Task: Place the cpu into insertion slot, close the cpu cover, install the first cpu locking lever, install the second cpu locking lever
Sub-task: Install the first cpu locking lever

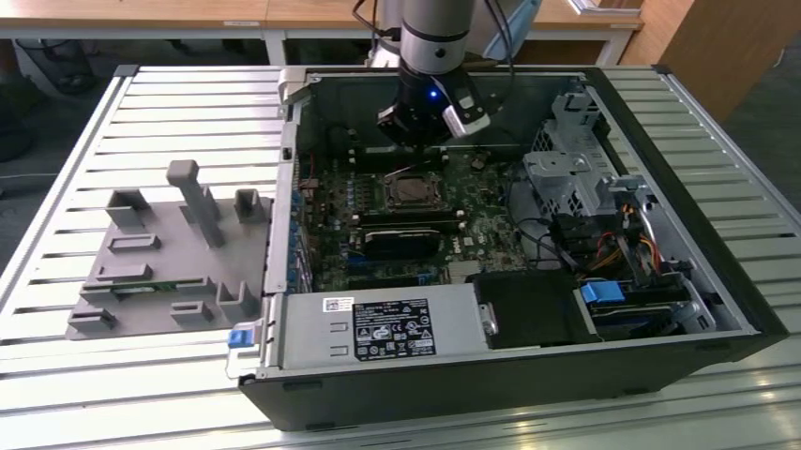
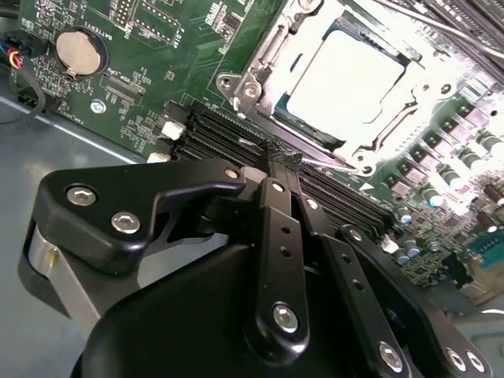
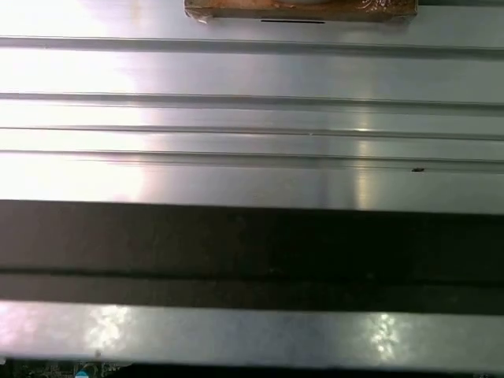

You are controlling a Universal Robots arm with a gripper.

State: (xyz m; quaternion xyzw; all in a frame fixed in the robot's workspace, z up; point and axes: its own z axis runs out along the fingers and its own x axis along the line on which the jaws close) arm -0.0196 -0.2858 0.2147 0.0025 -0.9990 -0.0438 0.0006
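Jaws (image 2: pixel 279 157) pressed together, black fingertips meeting with nothing visible between them, poised just above the green motherboard (image 2: pixel 142 71) at the long black memory slots (image 2: pixel 228 130) in the second wrist view. Just beyond the tips, cpu (image 2: pixel 346 75) lying flat in the insertion slot (image 2: pixel 311 130), pale metal face up and glaring under the light. Around it, cpu cover (image 2: pixel 260 75) lowered, silvery frame ringing the chip with the face showing through the central window; thin metal locking lever rods (image 2: pixel 441 27) running along the socket's far edge, seated or not cannot be told. Off to one side on the board, round silver coin battery (image 2: pixel 77 51) in its holder. In the exterior view, gripper (image 1: pixel 419 131) hanging from the grey arm (image 1: pixel 436 33) over the far part of the open black computer case (image 1: pixel 526 375), directly above and just beyond the socket (image 1: pixel 411 190). Nearer than the socket, black memory sticks (image 1: pixel 403 225) lying crosswise; nearer still, power supply box (image 1: pixel 375 330) with its label. Toward the exterior view's right, metal drive cage (image 1: pixel 569 183) and coloured cables (image 1: pixel 626 253). Toward the exterior view's left, grey moulded fixture tray (image 1: pixel 169 253) resting on the slatted metal surface (image 1: pixel 75 169), close beside the case. Silvery slats and a dark band (image 3: pixel 252 244) in the first wrist view.
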